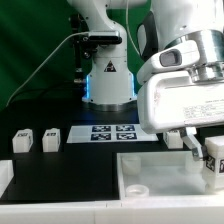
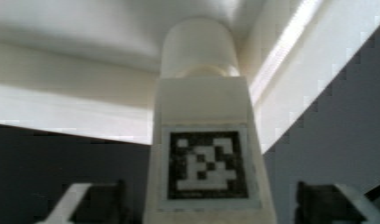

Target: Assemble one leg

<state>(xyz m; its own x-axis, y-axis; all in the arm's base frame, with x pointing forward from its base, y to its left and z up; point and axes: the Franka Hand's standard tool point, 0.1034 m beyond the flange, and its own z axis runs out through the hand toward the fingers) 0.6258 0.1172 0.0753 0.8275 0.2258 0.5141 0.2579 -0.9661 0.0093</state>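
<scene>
Wrist view: what sits between my fingers?

— Your claw [image 2: 208,208] is spread. Its fingers [image 2: 94,205] stand on either side of the leg [image 2: 208,130], and a dark gap shows between each finger and the leg's side edges, so neither touches it. The leg runs away from the camera, with its black-and-white tag facing the lens and its rounded end farthest off.

— And behind it?

— You see the pale, slanting walls of the large white tray-like piece [image 2: 62,90]. Dark surface [image 2: 36,150] shows on both sides nearer the fingers.

— Exterior view: where am I, and how much room is there?

— Your claw [image 1: 203,152] hangs at the exterior view's right edge, above the tray-like piece [image 1: 150,160]. The leg [image 1: 214,166] is just below the claw, tag showing. Whether it rests on the tray's floor cannot be told. Toward the exterior view's left the black surface [image 1: 60,175] lies open. A tagged block [image 1: 22,140] and a second block [image 1: 50,138] sit near each other at the far left. The marker board [image 1: 100,133] lies between them and the tray's rim, apart from both.
</scene>
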